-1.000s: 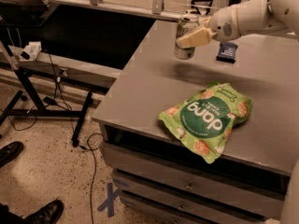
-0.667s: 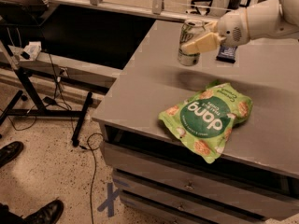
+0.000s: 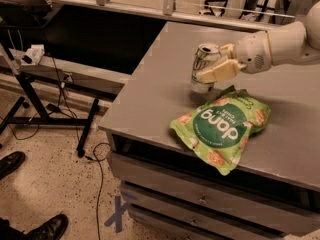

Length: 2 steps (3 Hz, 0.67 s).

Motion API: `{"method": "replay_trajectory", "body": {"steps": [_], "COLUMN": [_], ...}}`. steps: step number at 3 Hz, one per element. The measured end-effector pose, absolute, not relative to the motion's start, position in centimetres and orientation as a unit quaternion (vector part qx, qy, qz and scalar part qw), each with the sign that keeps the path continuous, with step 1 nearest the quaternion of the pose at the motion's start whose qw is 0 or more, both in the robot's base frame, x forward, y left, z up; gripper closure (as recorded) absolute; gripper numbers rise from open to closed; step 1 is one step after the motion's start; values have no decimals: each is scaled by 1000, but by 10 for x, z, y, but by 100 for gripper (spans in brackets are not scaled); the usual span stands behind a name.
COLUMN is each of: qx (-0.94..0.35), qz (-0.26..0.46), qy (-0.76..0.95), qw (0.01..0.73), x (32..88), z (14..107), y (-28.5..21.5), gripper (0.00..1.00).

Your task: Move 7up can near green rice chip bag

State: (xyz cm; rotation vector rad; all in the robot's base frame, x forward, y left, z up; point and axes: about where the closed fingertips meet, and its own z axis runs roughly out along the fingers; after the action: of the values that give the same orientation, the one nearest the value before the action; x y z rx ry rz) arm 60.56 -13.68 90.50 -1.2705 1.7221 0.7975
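Note:
The 7up can [image 3: 204, 67] is upright, pale silver with green markings, held in my gripper [image 3: 216, 64] at the middle of the grey table [image 3: 150, 104]. Its base is at or just above the tabletop, close to the upper left edge of the green rice chip bag [image 3: 222, 126]. The bag lies flat near the table's front edge, with its white "dang" lettering upside down to the camera. My white arm [image 3: 280, 44] reaches in from the right. The cream fingers [image 3: 217, 73] clasp the can's side.
The table has drawers [image 3: 200, 199] under its front edge. A black stand with cables [image 3: 50, 99] is on the floor at left. Black shoes [image 3: 30, 224] show at the bottom left. A blue tape cross [image 3: 119, 214] marks the floor.
My gripper has carried the can from the far part of the table toward the front and down, ending next to the bag's upper left edge.

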Motion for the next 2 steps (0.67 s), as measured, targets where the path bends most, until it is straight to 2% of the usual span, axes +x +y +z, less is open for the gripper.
{"method": "replay_trajectory", "body": {"steps": [2], "qx": [-532], "qz": [337], "qy": [664], "qw": [402], "x": [572], "z": [876], "y": [-126], "gripper": [100]}}
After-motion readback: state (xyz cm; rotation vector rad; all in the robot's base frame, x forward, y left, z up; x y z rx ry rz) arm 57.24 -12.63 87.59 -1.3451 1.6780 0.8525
